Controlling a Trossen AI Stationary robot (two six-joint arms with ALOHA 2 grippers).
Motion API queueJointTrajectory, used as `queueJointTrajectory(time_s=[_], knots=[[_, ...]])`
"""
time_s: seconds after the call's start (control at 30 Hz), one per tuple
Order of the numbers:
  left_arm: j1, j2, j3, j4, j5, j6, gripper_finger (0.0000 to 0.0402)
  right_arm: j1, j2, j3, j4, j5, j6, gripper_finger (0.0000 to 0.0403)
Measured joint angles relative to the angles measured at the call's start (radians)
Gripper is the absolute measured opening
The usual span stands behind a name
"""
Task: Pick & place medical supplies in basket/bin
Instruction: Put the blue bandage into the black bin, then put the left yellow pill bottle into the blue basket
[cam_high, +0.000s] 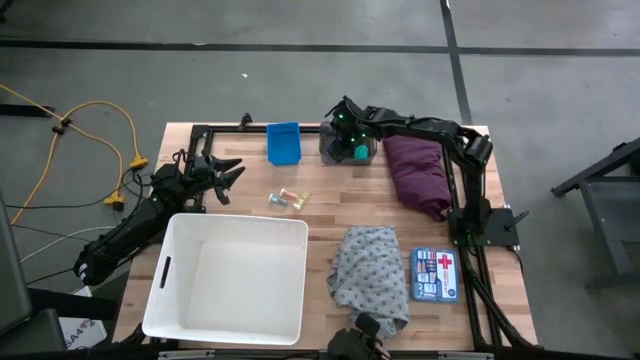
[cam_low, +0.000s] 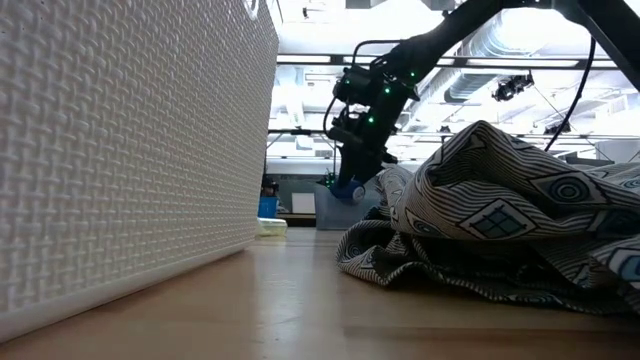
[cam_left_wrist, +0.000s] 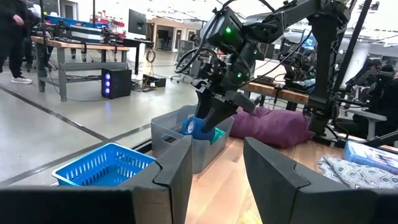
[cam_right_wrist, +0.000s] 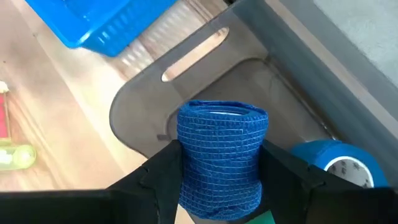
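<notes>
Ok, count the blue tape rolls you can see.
2. One blue tape roll is clamped in the right gripper over the small grey bin; a second blue roll lies inside that bin. Others may be hidden there.

- The high view looks straight down, taking in the whole table (cam_high: 330, 200).
- The low view sits at tabletop level, hard against the basket (cam_low: 130, 150), facing the room.
- The left wrist view looks across toward the small grey bin (cam_left_wrist: 180, 134).
- The right wrist view hangs close above that bin (cam_right_wrist: 205, 81).
</notes>
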Motion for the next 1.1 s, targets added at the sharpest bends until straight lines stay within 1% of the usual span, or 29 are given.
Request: queueJointTrajectory(time_s=[0.13, 0.33, 0.47, 0.8, 1.1], knots=[[0.0, 0.0, 0.0, 0.0, 0.0, 0.0, 0.0136, 0.0, 0.0, 0.0, 0.001, 0.002, -0.003, 0.0185], [0.0, 0.0, 0.0, 0.0, 0.0, 0.0, 0.0136, 0.0, 0.0, 0.0, 0.002, 0.014, -0.003, 0.0224], [0.0, 0.0, 0.0, 0.0, 0.0, 0.0, 0.0136, 0.0, 0.0, 0.0, 0.001, 0.029, -0.003, 0.0238], [0.0, 0.0, 0.0, 0.0, 0.0, 0.0, 0.0136, 0.003, -0.002, 0.0, 0.0, 0.028, -0.003, 0.0235], [0.0, 0.0, 0.0, 0.0, 0.0, 0.0, 0.0136, 0.035, -0.087, 0.0, -0.091, 0.057, -0.054, 0.0235]])
